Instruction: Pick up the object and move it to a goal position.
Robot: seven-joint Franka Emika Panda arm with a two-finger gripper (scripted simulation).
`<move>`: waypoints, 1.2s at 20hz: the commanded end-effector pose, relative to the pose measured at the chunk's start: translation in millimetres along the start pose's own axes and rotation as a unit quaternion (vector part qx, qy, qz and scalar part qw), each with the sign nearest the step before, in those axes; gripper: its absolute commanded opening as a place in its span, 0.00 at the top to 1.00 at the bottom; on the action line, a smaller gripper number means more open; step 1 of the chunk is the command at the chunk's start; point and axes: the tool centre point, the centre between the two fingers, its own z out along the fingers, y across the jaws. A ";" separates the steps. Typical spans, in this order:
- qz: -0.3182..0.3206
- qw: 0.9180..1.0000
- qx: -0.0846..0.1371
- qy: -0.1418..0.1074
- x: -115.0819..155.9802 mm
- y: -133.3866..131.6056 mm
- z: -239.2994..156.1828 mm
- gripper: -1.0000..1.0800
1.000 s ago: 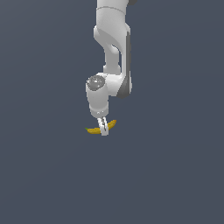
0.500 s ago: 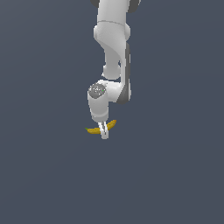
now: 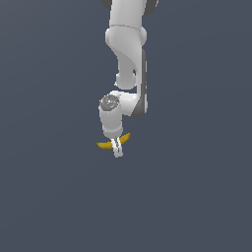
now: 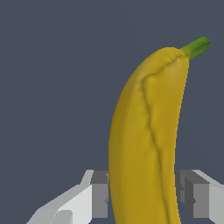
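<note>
Exterior view. The white Panda arm (image 3: 129,54) descends from the upper edge of the frame and bends at the wrist, so that the gripper (image 3: 117,149) points downward over a uniform dark grey-blue surface (image 3: 197,197). No edge or corner of that surface is visible, so the position upon it cannot be stated. The banana (image 3: 106,144) lies crosswise between the gripper's fingers (image 3: 118,151), one yellow end projecting toward the exterior view's left and the other, slightly higher, toward the exterior view's right. The fingers partly cover its middle. Whether the banana rests on the surface or hangs clear of it cannot be determined here.

Wrist view. The banana (image 4: 146,144) fills the centre of the picture, its yellow body curved and its short green stem (image 4: 197,46) at the far end. A raised seam runs along the peel. The two grey finger pads (image 4: 99,194) stand on either side of the fruit's near portion, both pressed against its sides, with no gap showing. The gripper (image 4: 146,194) is thus closed to the banana's width and grips it near mid-length.
</note>
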 end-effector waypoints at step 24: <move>0.001 1.000 -0.001 0.000 52.5 5.2 -131.2 1.00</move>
